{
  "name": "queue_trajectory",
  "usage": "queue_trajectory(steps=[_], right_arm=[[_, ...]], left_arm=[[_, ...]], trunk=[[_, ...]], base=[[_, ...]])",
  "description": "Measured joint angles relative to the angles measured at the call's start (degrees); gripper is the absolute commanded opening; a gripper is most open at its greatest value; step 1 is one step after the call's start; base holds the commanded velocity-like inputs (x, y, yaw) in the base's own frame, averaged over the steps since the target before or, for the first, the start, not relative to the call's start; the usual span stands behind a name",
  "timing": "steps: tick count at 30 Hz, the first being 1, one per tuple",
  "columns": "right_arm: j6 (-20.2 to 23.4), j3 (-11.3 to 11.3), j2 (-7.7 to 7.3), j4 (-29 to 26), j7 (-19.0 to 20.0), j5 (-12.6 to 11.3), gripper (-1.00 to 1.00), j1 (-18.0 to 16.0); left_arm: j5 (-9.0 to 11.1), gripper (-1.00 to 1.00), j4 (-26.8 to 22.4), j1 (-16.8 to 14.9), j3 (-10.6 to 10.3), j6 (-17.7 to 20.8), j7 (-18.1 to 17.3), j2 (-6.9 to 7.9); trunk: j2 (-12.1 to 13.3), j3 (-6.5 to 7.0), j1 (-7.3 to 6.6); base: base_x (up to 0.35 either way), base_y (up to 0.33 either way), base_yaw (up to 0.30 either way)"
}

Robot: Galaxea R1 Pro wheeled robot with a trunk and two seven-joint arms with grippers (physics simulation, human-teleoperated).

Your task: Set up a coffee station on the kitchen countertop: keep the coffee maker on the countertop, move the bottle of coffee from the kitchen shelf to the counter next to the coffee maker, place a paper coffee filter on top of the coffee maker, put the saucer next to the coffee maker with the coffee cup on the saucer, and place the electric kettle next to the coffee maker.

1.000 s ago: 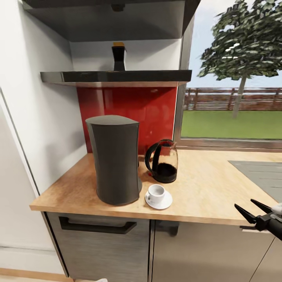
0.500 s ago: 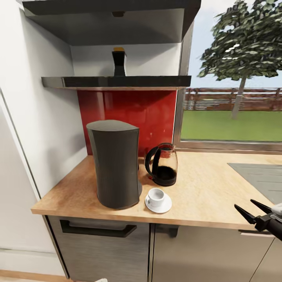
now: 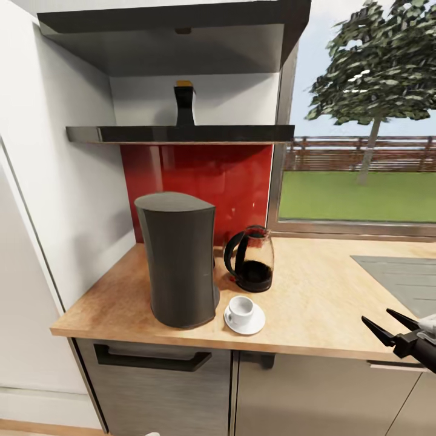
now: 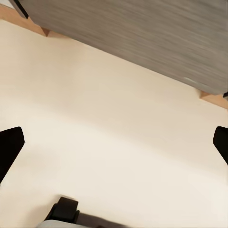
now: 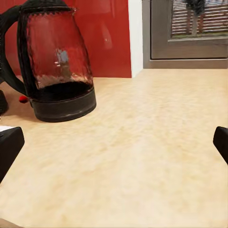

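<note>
The tall black-grey coffee maker stands on the wood-grain kitchen countertop. Just right of it sits the glass electric kettle with dark liquid. In front of the kettle the white coffee cup rests on the saucer. The dark bottle of coffee with its amber cap stands on the kitchen shelf above the red backsplash. My right gripper hovers open at the counter's front edge, well right of the cup. My left gripper is open, low over the pale floor. The paper coffee filter is out of view.
A grey inset panel lies in the counter at the right. A second black board hangs above the shelf. A white wall bounds the counter's left end. Grey cabinet fronts run below. A window is behind.
The whole head view has shifted, so counter and shelf sit slightly lower in the picture. Nothing on the counter has moved, and the right gripper stays open in place.
</note>
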Motion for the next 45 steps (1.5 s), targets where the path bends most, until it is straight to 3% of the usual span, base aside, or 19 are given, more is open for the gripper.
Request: queue_trajectory(steps=[45], right_arm=[[0.0, 0.0, 0.06, 0.2, -0.2, 0.8, 1.0, 0.0]], left_arm=[[0.0, 1.0, -0.1, 0.0, 0.0, 0.0, 0.0, -0.31]], trunk=[[18.1, 8.09, -9.89]], base=[[0.0, 0.0, 0.0]])
